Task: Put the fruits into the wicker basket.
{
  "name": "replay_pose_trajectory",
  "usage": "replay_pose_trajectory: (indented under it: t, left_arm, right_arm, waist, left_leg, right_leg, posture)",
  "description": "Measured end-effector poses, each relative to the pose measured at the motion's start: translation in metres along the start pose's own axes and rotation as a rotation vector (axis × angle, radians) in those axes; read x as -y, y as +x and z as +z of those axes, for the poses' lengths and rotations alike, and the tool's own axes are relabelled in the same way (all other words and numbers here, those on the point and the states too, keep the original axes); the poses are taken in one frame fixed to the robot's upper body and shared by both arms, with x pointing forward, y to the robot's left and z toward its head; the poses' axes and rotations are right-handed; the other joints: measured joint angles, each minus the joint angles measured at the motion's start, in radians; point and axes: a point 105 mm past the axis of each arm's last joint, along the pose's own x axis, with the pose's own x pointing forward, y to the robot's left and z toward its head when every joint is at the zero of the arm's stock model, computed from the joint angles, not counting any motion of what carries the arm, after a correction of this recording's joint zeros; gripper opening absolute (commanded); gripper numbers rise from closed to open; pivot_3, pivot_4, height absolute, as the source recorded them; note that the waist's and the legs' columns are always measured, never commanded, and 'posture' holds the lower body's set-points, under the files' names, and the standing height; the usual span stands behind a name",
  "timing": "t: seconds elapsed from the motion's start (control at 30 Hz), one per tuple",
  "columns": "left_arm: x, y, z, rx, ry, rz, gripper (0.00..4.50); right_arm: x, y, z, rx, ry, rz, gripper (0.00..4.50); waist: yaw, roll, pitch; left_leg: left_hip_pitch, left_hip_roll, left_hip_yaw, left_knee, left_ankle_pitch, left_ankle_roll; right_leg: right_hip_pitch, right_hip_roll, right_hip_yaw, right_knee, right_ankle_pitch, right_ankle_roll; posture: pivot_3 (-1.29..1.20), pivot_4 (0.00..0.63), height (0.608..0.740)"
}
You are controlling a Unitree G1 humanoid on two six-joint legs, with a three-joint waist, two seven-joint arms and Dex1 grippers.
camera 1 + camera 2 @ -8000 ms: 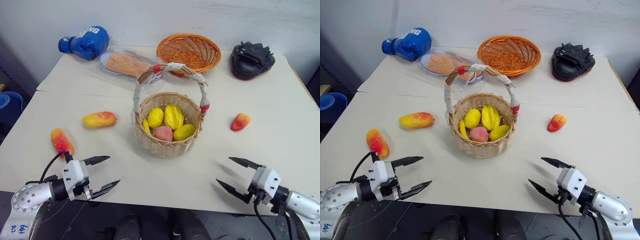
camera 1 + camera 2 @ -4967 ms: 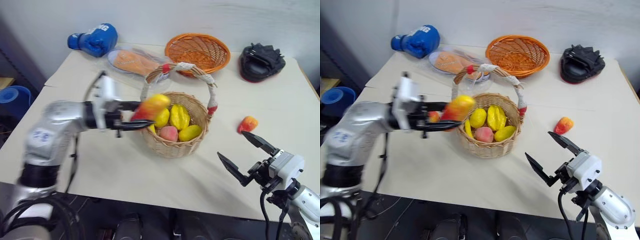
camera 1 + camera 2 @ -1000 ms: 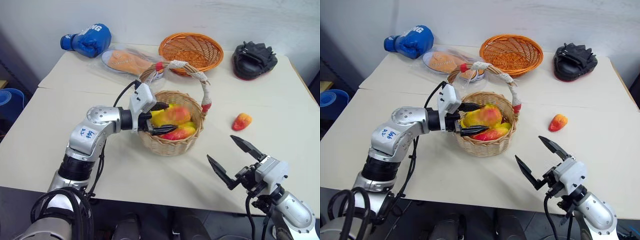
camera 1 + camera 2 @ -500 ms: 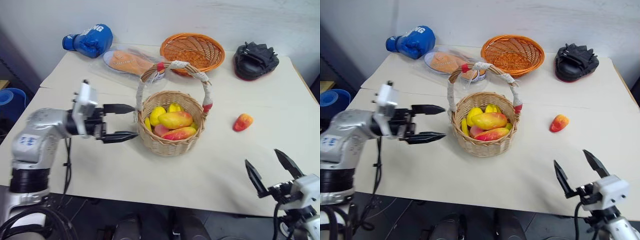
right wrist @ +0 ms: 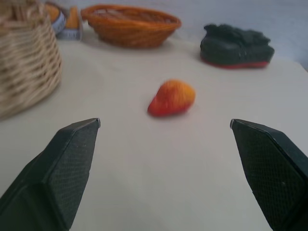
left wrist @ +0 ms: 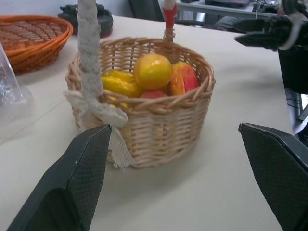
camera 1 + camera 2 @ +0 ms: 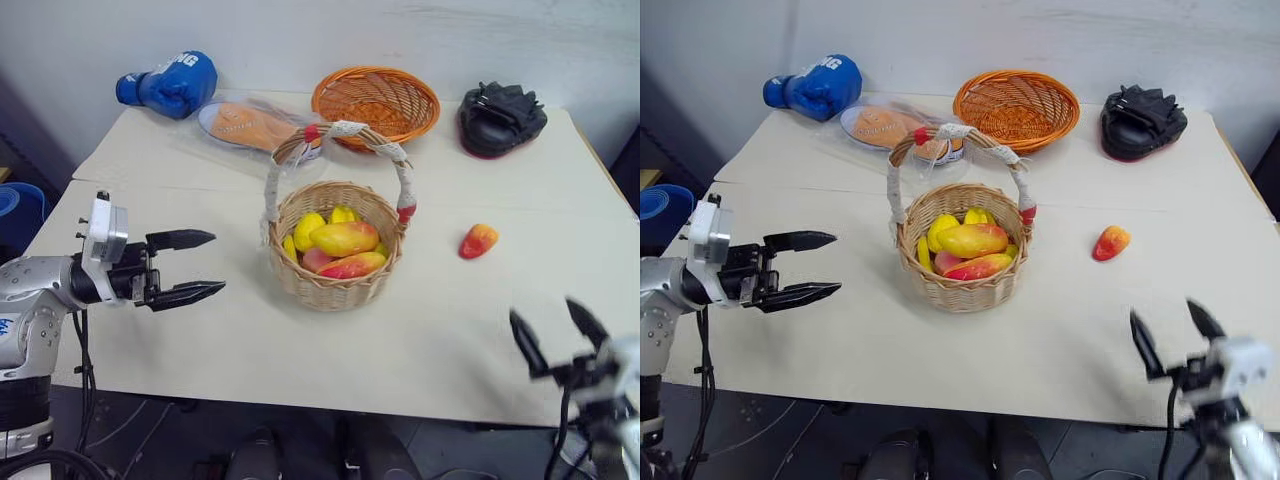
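Left gripper (image 7: 190, 267) has drawn back from wicker basket (image 7: 335, 285) mid-counter, fingers apart, empty. Last small fruit (image 7: 478, 240) lies right of basket; you next send right gripper (image 7: 556, 335), fingers apart, fwd onto it.

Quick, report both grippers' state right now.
Left gripper: open, holding nothing, beside the wicker basket.
Right gripper: open, holding nothing.
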Motion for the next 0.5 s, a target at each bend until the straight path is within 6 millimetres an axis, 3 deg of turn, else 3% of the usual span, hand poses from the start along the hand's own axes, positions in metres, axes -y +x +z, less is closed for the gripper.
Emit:
replay_pose_trajectory:
  t: [0.2, 0.3, 0.5]
  left_arm:
    - [0.002, 0.018, 0.001, 0.045, -0.006, -0.018, 4.46]
    - [0.003, 0.028, 0.004, 0.07, -0.002, -0.04, 4.46]
    - [0.002, 0.037, 0.007, 0.087, 0.007, -0.047, 4.46]
  right_arm:
    - [-0.004, 0.092, 0.036, -0.041, 0.103, -0.002, 4.5]
    - [0.001, 0.124, 0.024, -0.14, 0.096, -0.073, 4.5]
    - [0.015, 0.16, 0.0, -0.255, 0.071, -0.193, 4.5]
  waist:
    - [-0.005, 0.001, 0.0]
    - [-0.004, 0.001, 0.001]
    - [-0.007, 0.002, 0.001]
  left_leg:
    - [-0.003, 0.001, -0.001, 0.001, 0.002, -0.003]
    - [-0.005, 0.002, 0.0, 0.001, 0.003, -0.004]
    - [-0.007, 0.002, 0.003, 0.001, 0.002, -0.004]
  right_leg:
    - [-0.003, 0.004, 0.001, 0.0, 0.0, 0.0]
    - [-0.004, 0.005, 0.002, -0.001, 0.0, 0.0]
    - [-0.005, 0.004, 0.002, -0.006, 0.001, 0.001]
  posture:
    - [0.0, 0.15, 0.74]
    - [0.0, 0.15, 0.74]
    - [0.0, 0.15, 0.74]
